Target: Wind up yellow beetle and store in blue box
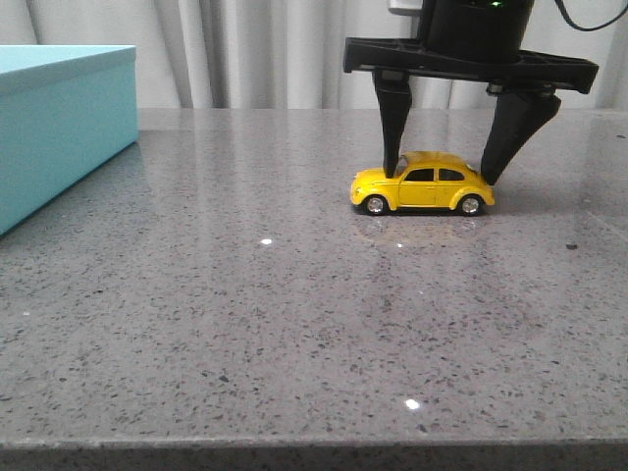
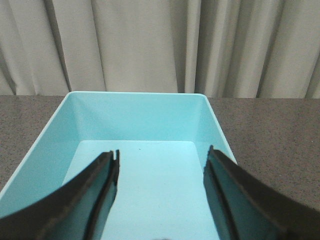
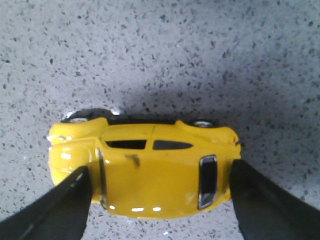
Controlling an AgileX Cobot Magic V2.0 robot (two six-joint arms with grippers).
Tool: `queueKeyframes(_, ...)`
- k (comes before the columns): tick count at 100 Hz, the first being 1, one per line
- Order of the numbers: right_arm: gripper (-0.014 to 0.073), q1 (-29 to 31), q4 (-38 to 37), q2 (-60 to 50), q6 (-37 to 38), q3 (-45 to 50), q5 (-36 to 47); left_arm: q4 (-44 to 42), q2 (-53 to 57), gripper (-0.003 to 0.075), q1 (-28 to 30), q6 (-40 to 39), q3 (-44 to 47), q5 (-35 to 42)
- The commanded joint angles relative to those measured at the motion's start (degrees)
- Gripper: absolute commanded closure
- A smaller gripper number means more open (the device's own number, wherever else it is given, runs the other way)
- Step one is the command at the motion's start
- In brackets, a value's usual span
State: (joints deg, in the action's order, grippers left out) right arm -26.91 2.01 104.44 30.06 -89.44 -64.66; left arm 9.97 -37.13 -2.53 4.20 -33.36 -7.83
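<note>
The yellow beetle (image 1: pixel 423 183) stands on its wheels on the grey speckled table, right of centre, nose pointing left. My right gripper (image 1: pixel 442 177) is lowered over it, jaws spread along the car's length. One finger (image 1: pixel 393 137) sits at the hood by the windshield, the other (image 1: pixel 510 137) at the rear. In the right wrist view the beetle (image 3: pixel 150 170) lies between the two fingertips (image 3: pixel 65 205), with the right-hand one against the rear end. The blue box (image 1: pixel 59 128) stands at the far left. My left gripper (image 2: pixel 161 165) is open and empty above the box's bare inside (image 2: pixel 150 120).
Pale curtains (image 1: pixel 245 49) hang behind the table. The table's front edge (image 1: pixel 314 446) runs across the bottom of the front view. Grey tabletop (image 1: pixel 245 245) lies between the box and the car.
</note>
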Motion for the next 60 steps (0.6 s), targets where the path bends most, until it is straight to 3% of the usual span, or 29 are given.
queueKeyframes(1, 0.0025, 0.0, -0.8, -1.6, -0.1, -1.4, 0.0, 0.6, -0.2, 0.0352, 0.0, 0.0, -2.1, 4.3)
queueKeyframes(60, 0.0025, 2.5, -9.9, -2.0, -0.1, -1.4, -7.9, 0.6, -0.2, 0.0352, 0.0, 0.0, -2.1, 4.3)
